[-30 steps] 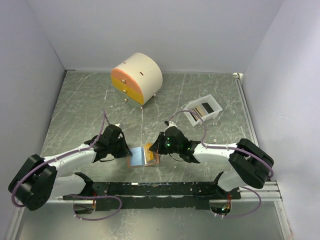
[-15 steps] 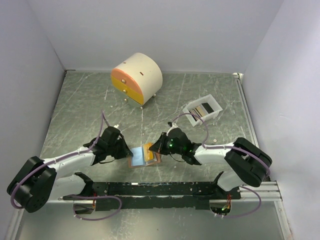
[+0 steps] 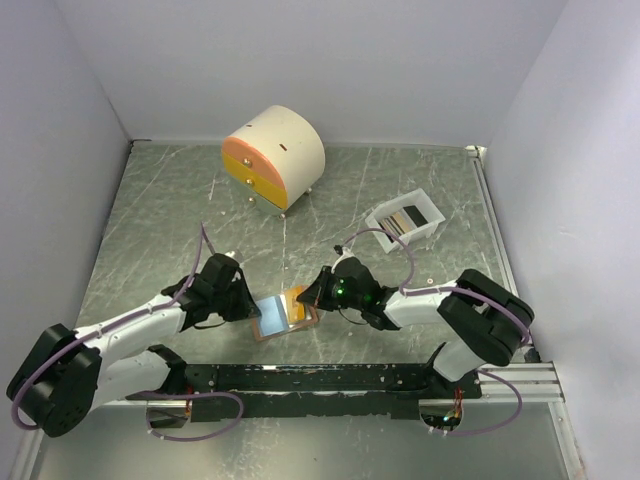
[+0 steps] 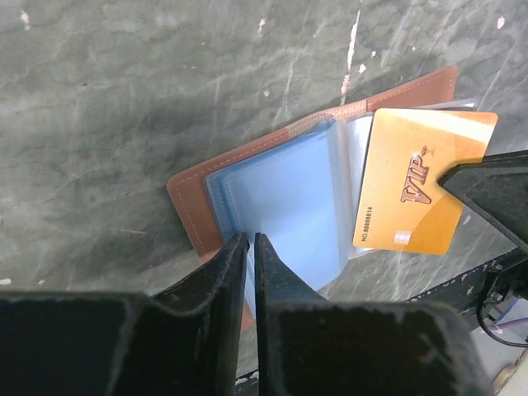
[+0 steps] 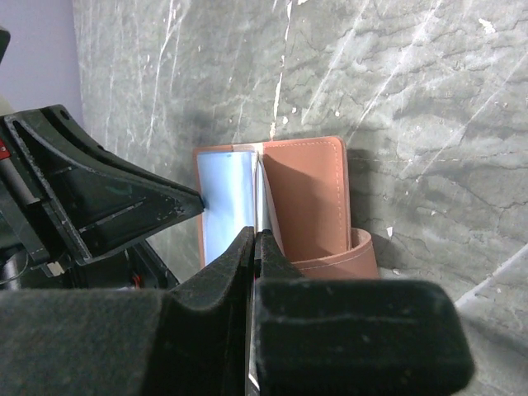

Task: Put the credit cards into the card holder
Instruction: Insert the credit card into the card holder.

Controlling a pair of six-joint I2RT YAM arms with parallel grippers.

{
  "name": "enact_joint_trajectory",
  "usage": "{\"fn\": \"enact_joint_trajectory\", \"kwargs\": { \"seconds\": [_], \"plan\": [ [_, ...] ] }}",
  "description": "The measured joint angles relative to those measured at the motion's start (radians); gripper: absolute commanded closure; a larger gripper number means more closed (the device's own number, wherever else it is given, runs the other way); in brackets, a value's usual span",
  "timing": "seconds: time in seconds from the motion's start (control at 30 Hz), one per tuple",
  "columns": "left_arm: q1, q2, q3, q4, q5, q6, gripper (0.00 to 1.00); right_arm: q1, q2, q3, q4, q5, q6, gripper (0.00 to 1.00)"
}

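The card holder (image 3: 271, 316) lies open between my two grippers, brown leather (image 4: 194, 202) with clear bluish sleeves. My left gripper (image 4: 250, 241) is shut on the left edge of a sleeve page and holds it raised. My right gripper (image 5: 254, 236) is shut on a gold VIP card (image 4: 422, 183), seen edge-on in the right wrist view. The card's left edge reaches the sleeves at the holder's fold. The holder's strap curls at its right side (image 5: 346, 256). Other credit cards (image 3: 403, 219) lie in the white tray.
A small white tray (image 3: 428, 226) stands at the back right. A round cream cabinet (image 3: 285, 150) with orange-yellow drawers stands at the back middle. The black rail (image 3: 330, 378) with both arm bases runs along the near edge.
The left gripper has drawn the holder's sleeve side a little left, turning it slightly. The right gripper has edged the gold card slightly left toward the holder's fold.
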Motion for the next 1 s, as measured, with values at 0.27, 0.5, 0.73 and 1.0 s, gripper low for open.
{"fn": "enact_joint_trajectory", "kwargs": {
  "seconds": [0.27, 0.5, 0.73, 1.0],
  "plan": [
    [0.0, -0.021, 0.004, -0.059, -0.013, 0.006, 0.76, 0.0, 0.03, -0.002, 0.03, -0.003, 0.004, 1.0],
    [0.0, -0.071, 0.024, -0.114, -0.019, 0.008, 0.79, 0.0, 0.03, -0.003, 0.032, 0.001, 0.003, 1.0],
    [0.0, -0.085, 0.035, -0.158, -0.052, 0.003, 0.93, 0.0, 0.029, -0.003, 0.031, 0.01, 0.003, 1.0],
    [-0.026, -0.067, 0.037, -0.187, -0.101, -0.001, 0.93, 0.0, 0.021, -0.008, 0.03, 0.019, 0.003, 1.0]
  ]
}}
